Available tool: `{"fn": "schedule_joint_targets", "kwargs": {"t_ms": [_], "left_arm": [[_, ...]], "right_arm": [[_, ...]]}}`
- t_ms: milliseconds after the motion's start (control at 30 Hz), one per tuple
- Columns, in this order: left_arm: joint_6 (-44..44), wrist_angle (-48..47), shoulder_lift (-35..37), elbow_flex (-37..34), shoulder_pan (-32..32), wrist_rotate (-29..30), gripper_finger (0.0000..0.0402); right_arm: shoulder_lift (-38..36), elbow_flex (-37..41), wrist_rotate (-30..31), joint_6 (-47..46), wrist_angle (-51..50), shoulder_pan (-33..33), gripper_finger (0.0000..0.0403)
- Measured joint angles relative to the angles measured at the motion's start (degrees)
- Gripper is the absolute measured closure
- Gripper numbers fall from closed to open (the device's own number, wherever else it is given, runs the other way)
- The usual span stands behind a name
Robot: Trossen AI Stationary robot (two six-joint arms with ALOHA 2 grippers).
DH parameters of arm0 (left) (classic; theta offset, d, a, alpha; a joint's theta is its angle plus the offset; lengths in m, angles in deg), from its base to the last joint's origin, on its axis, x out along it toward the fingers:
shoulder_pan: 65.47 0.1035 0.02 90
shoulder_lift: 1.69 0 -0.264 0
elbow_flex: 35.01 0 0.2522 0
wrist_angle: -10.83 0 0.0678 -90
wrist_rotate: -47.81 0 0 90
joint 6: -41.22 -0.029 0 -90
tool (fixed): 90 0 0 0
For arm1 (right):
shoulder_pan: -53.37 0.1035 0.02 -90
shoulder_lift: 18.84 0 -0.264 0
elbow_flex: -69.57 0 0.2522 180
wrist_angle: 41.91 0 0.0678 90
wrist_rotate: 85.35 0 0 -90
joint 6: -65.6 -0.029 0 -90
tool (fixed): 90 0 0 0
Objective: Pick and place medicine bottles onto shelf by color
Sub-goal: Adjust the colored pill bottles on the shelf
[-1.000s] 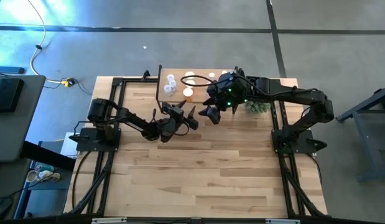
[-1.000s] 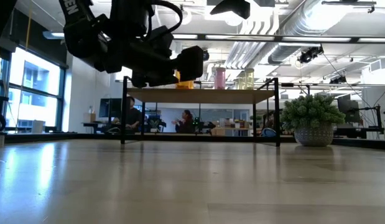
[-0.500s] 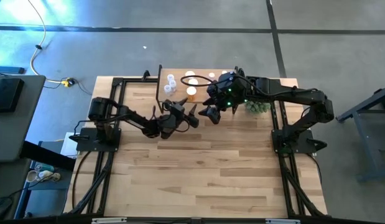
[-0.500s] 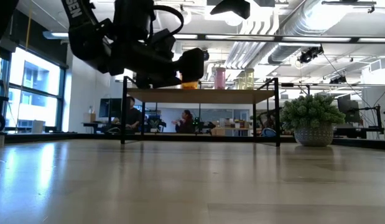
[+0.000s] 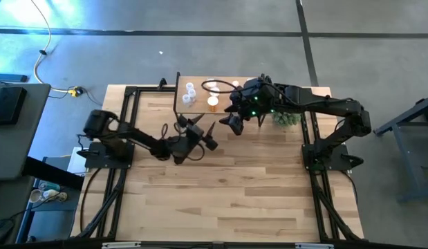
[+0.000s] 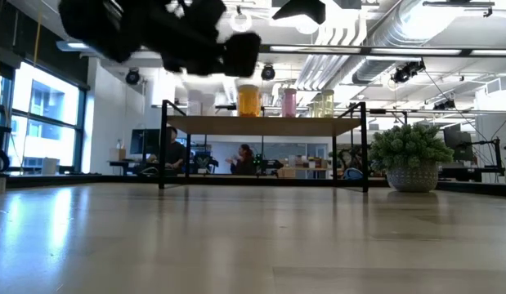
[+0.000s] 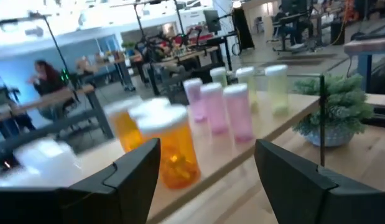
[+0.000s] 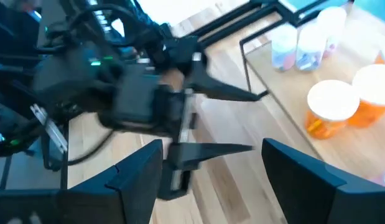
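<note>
The shelf (image 5: 220,97) stands at the table's (image 5: 227,200) far edge, and everything is placed from it. The left gripper (image 5: 200,133) hangs over the table just in front of the shelf's front left corner, fingers spread wide with nothing between them; the left wrist view looks straight through that empty gap at the bottles. The right gripper (image 5: 234,121) sits at the shelf's front edge, nearer the middle, jaws also apart and empty, and its wrist view catches the left gripper (image 8: 204,121) pointing toward the shelf.

On the shelf, the orange bottles (image 7: 170,149) stand nearest the left gripper, one right at the front edge (image 5: 213,102). Beside them the pink bottles (image 7: 223,112) stand in a cluster, and past those the pale green ones (image 7: 276,87), toward the plant (image 5: 285,118) that sits on the table off the shelf's right end. Clear bottles (image 5: 189,92) group at the shelf's left end. In the low view an orange bottle (image 6: 248,100), a pink one and a pale one stand upright in a row on the board.
</note>
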Motion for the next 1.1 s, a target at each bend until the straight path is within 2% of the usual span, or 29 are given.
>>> {"fn": "schedule_joint_targets", "kwargs": {"t_ms": [133, 233, 300, 433, 533, 667, 767, 900, 1100], "left_arm": [[-3.0, -8.0, 6.1, -0.1, -3.1, 1.0, 0.0151], [3.3, -19.6, 12.2, 0.0, -4.9, -2.0, 0.0151], [11.5, -31.6, 16.5, -0.1, -5.4, -8.0, 0.0151], [28.1, -49.6, 23.0, -0.1, -4.8, -24.1, 0.0151], [32.5, -55.1, 24.3, -0.2, -4.7, -28.4, 0.0151], [33.7, -51.9, 24.5, -3.1, -5.3, -29.9, 0.0151], [34.2, -45.9, 24.5, -6.6, -5.3, -34.0, 0.0151], [28.8, -38.2, 25.1, -10.0, -3.9, -40.5, 0.0151], [22.5, -37.2, 27.2, -10.6, 1.7, -50.6, 0.0151]], "right_arm": [[0.0, 0.0, -0.3, 0.3, 1.6, -2.0, 0.0139], [0.0, 0.0, -0.4, 1.0, 2.9, -4.3, 0.0139], [0.0, 0.0, -0.4, 2.9, 4.0, -6.0, 0.0139], [0.0, 0.0, -0.9, 5.4, 6.7, -9.4, 0.0139], [0.0, 0.0, -1.7, 8.0, 9.3, -12.2, 0.0139], [0.0, 0.0, -1.8, 11.6, 12.4, -16.1, 0.0139], [0.0, 0.0, -1.7, 13.4, 14.5, -19.0, 0.0139], [0.1, -0.3, -1.7, 17.0, 17.8, -22.5, 0.0139], [2.9, -8.7, -1.1, 21.4, 16.4, -25.7, 0.0139]]}}
